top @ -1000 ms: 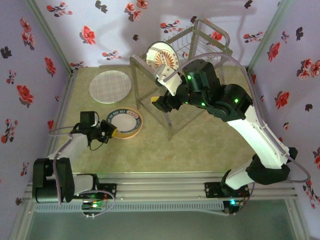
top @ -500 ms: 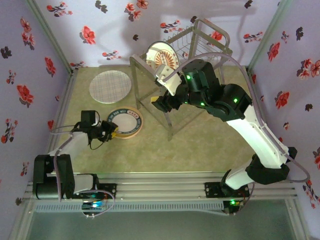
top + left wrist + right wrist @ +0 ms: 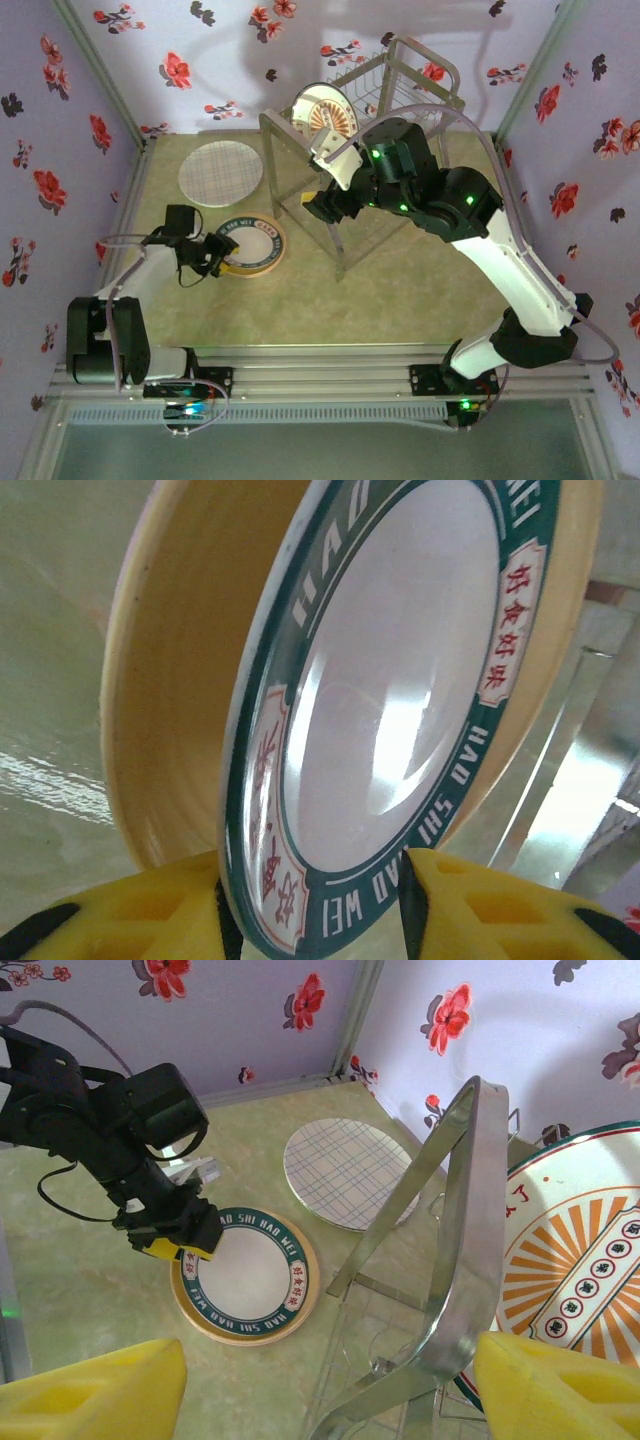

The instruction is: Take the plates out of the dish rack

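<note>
Yellow-tipped left gripper (image 3: pixel 225 262) straddles the near rim of the green-rimmed white plate, jaws parted, with the plate flat on the yellow one. Beyond, the right gripper (image 3: pixel 322 207) hangs wide open astride a dish rack (image 3: pixel 425 60) bar, beside the upright sunburst plate (image 3: pixel 325 108). Grid plate (image 3: pixel 220 172) lies flat, far left.

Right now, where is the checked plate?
In the top view the grid-patterned plate lies flat on the table, far left, just beyond the yellow plate and left of the dish rack.
</note>
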